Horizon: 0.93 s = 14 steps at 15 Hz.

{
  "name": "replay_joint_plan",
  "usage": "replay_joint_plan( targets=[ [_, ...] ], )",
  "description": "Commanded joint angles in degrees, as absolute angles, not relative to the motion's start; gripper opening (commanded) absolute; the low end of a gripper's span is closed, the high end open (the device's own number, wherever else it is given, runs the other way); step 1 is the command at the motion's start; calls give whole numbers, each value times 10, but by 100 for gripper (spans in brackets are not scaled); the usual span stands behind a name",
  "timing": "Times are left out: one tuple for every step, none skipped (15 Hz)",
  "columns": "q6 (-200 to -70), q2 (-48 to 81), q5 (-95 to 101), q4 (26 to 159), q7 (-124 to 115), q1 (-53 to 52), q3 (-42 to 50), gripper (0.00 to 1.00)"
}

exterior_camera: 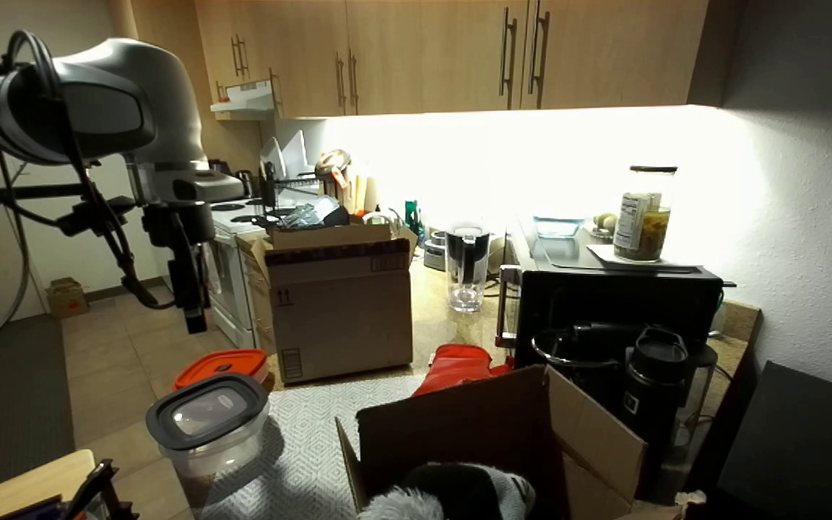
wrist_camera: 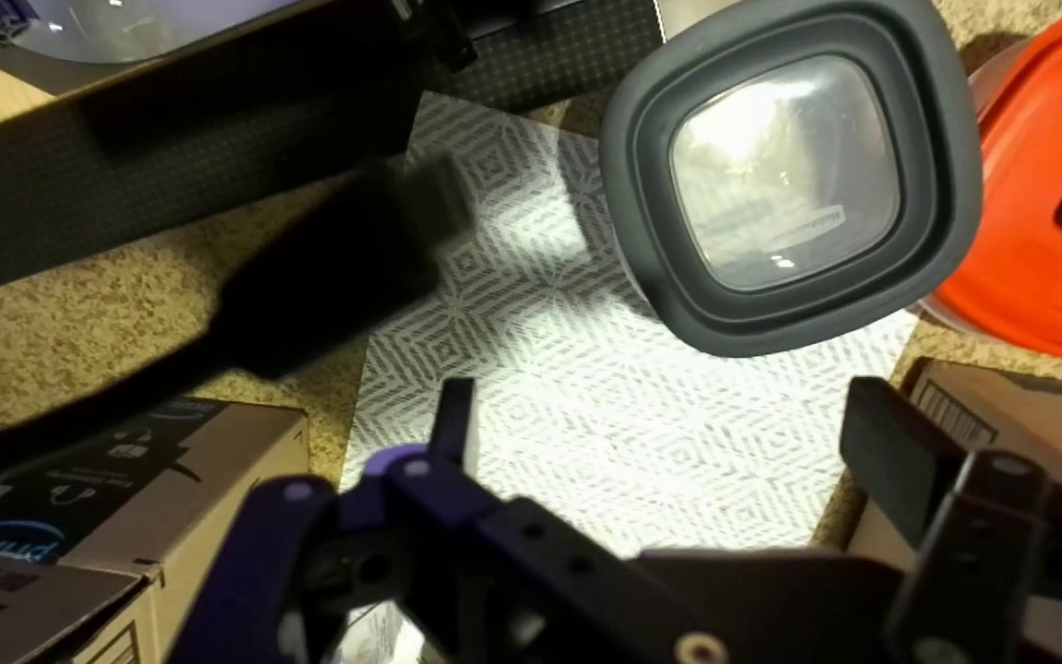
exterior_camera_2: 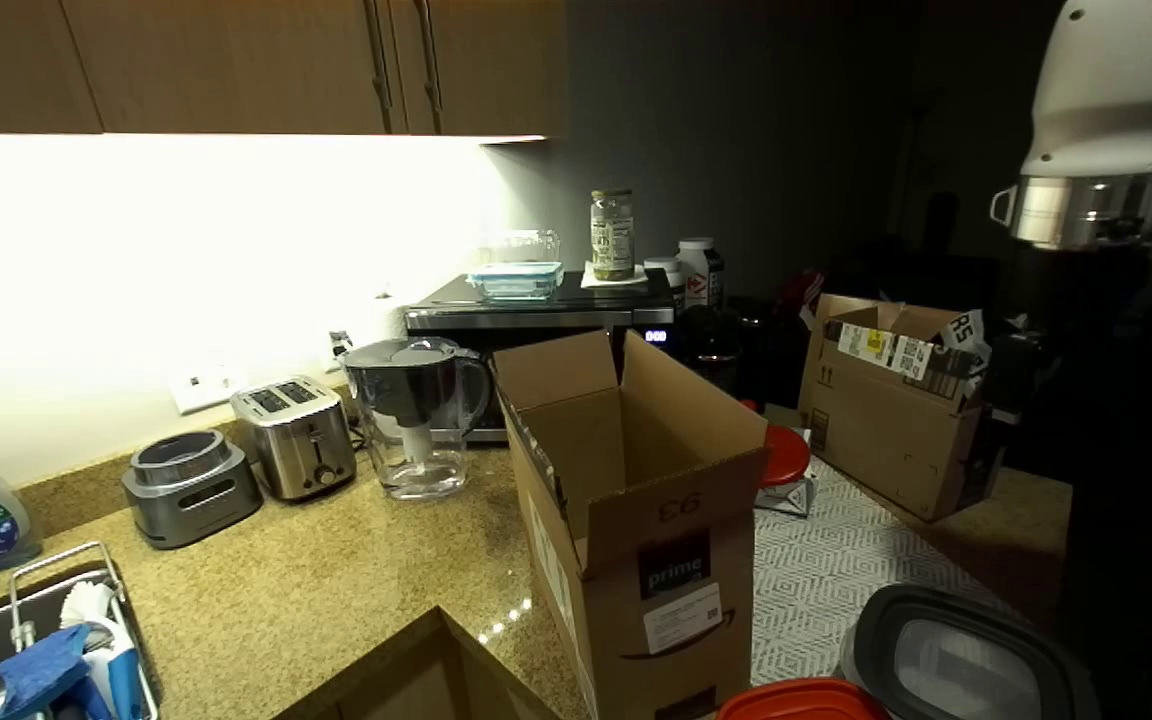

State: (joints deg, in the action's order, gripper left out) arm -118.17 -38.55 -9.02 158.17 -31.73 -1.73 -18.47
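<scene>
Gray-lidded container [wrist_camera: 789,175] (gripper [wrist_camera: 660,406] apart)

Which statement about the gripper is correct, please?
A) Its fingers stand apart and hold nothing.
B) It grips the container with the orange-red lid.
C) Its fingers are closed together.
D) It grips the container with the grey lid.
A: in the wrist view the gripper is open, its fingers far apart and the patterned mat showing between them, nothing held.

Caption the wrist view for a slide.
Open Robotiq gripper facing a diamond-patterned mat, gray-lidded container and red-lidded container.
</scene>
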Motion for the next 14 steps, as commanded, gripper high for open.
replay_joint_plan(
  targets=[
    [-1209,-329,-71,1563,-357,16,-173,100],
    [-1215,-315,-67,1558,-366,25,-170,100],
    [-1223,-301,-62,1554,-376,34,-168,100],
    [-1229,-288,-55,1549,-387,41,-164,100],
    [-1237,-272,-46,1542,-398,49,-161,100],
    [-1244,-258,-37,1537,-410,53,-158,100],
    [-1251,-243,-24,1530,-422,59,-155,100],
    [-1260,-227,-9,1523,-436,66,-153,100],
    [-1268,-212,6,1517,-448,70,-149,100],
    [-1274,-196,25,1510,-461,76,-144,100],
    [-1279,-182,40,1503,-473,79,-139,100],
    [-1284,-169,57,1497,-485,82,-133,100],
    [-1288,-155,73,1490,-497,84,-127,100],
    [-1292,-141,87,1482,-508,86,-118,100]
  ],
)
